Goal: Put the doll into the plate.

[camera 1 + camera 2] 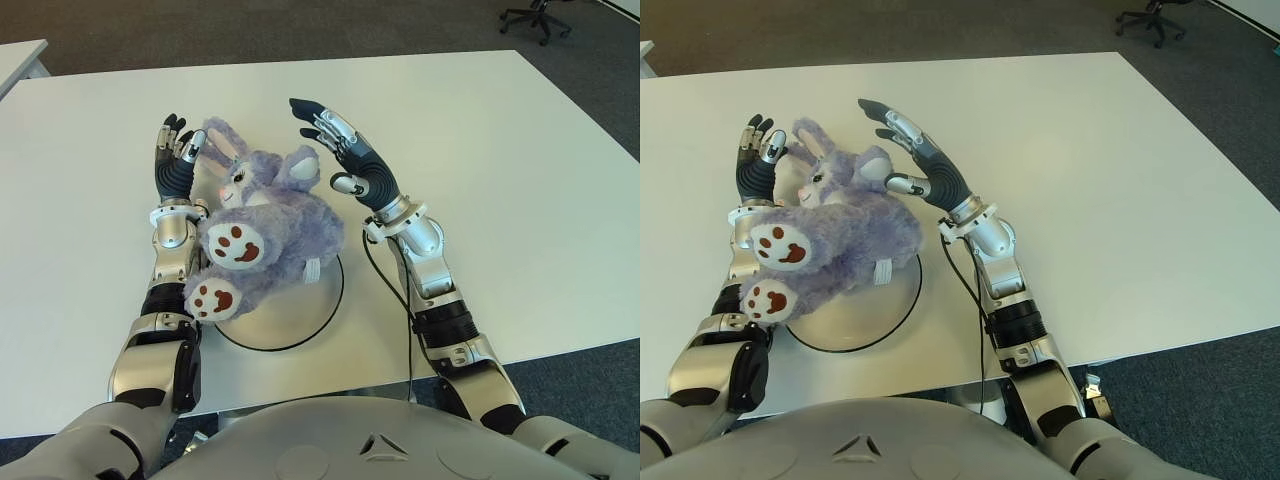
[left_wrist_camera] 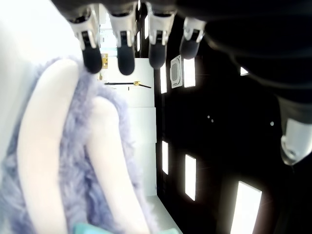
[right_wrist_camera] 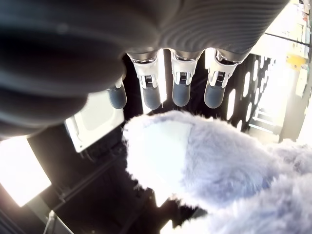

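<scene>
Left hand at 9 o'clock of the doll, fingers straight, released. Doll lies across the plate, paws toward the robot. Right hand at 2 o'clock, splayed, holding nothing. No readable writing.

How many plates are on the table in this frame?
1. The white plate with a dark rim sits near the table's front edge, mostly covered by the purple doll between the open left hand and right hand.
</scene>
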